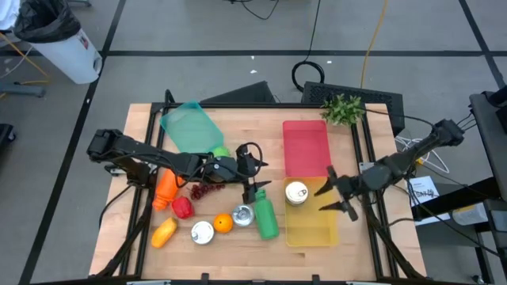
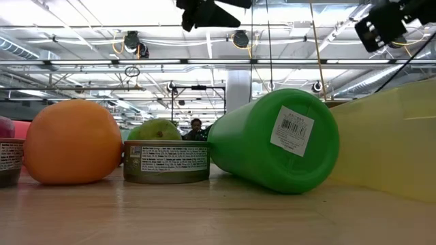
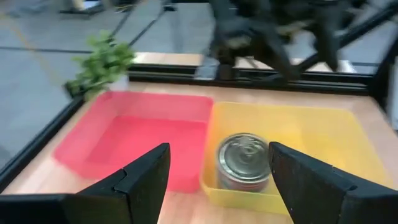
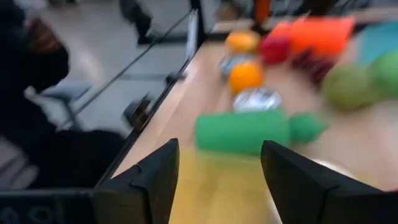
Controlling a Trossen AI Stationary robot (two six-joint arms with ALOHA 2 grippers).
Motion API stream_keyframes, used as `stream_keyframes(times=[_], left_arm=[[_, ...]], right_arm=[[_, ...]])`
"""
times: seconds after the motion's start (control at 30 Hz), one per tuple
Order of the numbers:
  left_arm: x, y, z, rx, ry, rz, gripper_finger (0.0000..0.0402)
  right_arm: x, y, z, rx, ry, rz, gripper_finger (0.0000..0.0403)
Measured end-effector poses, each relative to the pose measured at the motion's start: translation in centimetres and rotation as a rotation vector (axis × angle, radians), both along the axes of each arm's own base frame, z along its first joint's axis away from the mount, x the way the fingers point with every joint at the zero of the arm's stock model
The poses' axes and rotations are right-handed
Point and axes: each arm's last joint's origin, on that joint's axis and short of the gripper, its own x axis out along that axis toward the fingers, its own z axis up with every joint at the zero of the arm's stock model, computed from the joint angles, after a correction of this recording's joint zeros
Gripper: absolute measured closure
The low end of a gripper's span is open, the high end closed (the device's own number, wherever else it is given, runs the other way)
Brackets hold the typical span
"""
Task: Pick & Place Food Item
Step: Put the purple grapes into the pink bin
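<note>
I've got three bins along the far and right side, teal (image 1: pixel 188 127), red (image 1: pixel 306 146) and yellow (image 1: pixel 310 223), so sorted food lands there. A silver can (image 1: pixel 296 192) already sits upright in the yellow one. Left gripper (image 1: pixel 255 176) hovers mid-table, fingers wide, empty; right gripper (image 1: pixel 337 195) over yellow bin, likewise spread, empty

You see a yellow bin (image 1: pixel 310 224) at 3 o'clock of the green bottle (image 1: pixel 265 218), a red bin (image 1: pixel 305 146) at 1, a silver can (image 1: pixel 295 192).
</note>
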Motion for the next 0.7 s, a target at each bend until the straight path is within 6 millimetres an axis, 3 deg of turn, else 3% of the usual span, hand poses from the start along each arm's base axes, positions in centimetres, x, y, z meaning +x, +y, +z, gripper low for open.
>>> stream_keyframes(times=[0.17, 0.4, 0.53, 0.7], left_arm=[[-0.4, -0.2, 0.1, 0.009, 0.037, -0.162, 0.0114], [-1.1, 0.3, -1.2, -0.011, 0.143, -0.037, 0.0103], [-3.5, 0.6, -0.2, -0.016, 0.017, 0.034, 0.0107], [-8.0, 1.4, -2.1, -0.051, -0.136, 0.035, 0.0116]], right_arm=[[-1.1, -1.1, 1.0, -0.081, -0.106, -0.112, 0.0191], [-1.9, -1.8, 0.6, -0.144, -0.074, -0.189, 0.0201], [-2.1, -2.0, 0.1, -0.145, -0.021, -0.209, 0.0208], [-2.1, -2.0, -0.1, -0.153, -0.005, -0.205, 0.0217]])
